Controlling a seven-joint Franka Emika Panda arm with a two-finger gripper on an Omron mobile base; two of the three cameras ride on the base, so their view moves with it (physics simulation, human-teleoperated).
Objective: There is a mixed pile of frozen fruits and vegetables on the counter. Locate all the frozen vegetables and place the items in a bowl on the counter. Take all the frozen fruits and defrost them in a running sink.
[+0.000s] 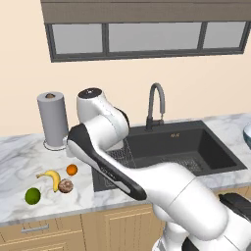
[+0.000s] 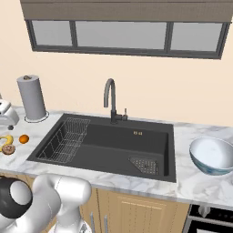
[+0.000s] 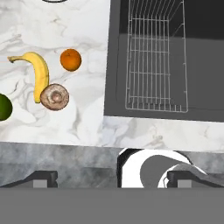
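Claw (image 3: pixel 111 179) spread wide and empty, its two dark fingertips (image 3: pixel 41 178) standing far apart at the bottom of the hand view, above the front strip of the desk (image 3: pixel 78 127). Ahead of the left tip lies the mixed pile: brown lump (image 3: pixel 54 96) touching the lower end of the banana (image 3: pixel 38 74), orange (image 3: pixel 70 60) just beside them toward the sink, green ball (image 3: pixel 4 106) cut off by the view's left edge. Long axis of the banana runs away from the claw, its stem end curling toward the left side of the view. Bare marble lies between the pile and the sink rim. Ahead of the right tip, the black sink (image 3: pixel 201 70) holds a wire rack (image 3: pixel 155 61) against its left wall. In the left base view the arm (image 1: pixel 112 166) crosses the sink's left side and hides part of the rack; all four foods sit left of it, green ball nearest the desk's front edge. In the right base view the faucet (image 2: pixel 110 102) stands behind the sink, and the bowl (image 2: pixel 213 155) rests on the desk right of the sink, upright, partly cut off at the frame's right edge.
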